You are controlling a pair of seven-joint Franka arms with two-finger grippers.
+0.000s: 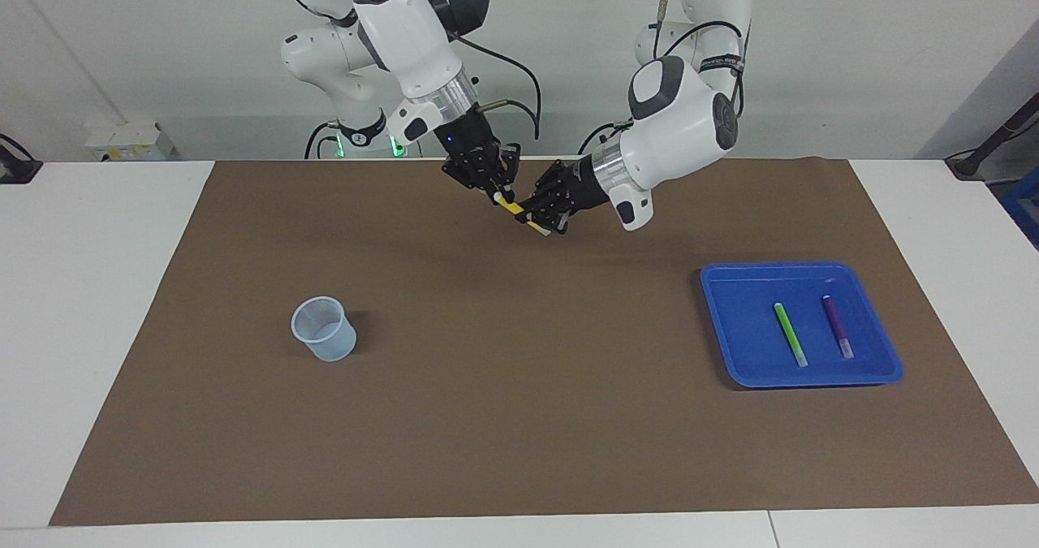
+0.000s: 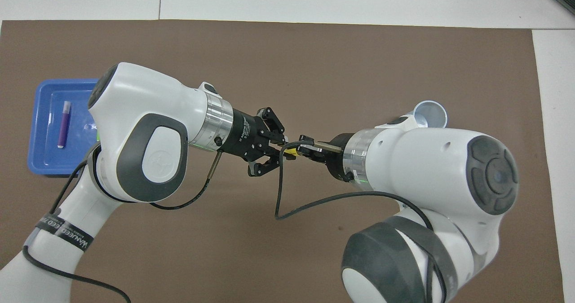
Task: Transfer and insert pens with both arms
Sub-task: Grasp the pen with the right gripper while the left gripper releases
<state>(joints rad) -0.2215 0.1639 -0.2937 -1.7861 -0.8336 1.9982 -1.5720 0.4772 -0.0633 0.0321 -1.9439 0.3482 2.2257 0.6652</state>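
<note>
Yellow pen (image 1: pixel 513 207) hangs mid-air over the mat, pinched by both your left gripper (image 1: pixel 542 222) and right gripper (image 1: pixel 497 192): you're mid-handover. Next, release the left, then carry it to the cup (image 1: pixel 324 329).

A white table (image 1: pixel 105 304) carries a large brown mat (image 1: pixel 519 418) over most of its top. A plain white wall (image 1: pixel 162 45) rises at the robots' end, evenly lit, with a small white box (image 1: pixel 128 140) at its foot.
</note>
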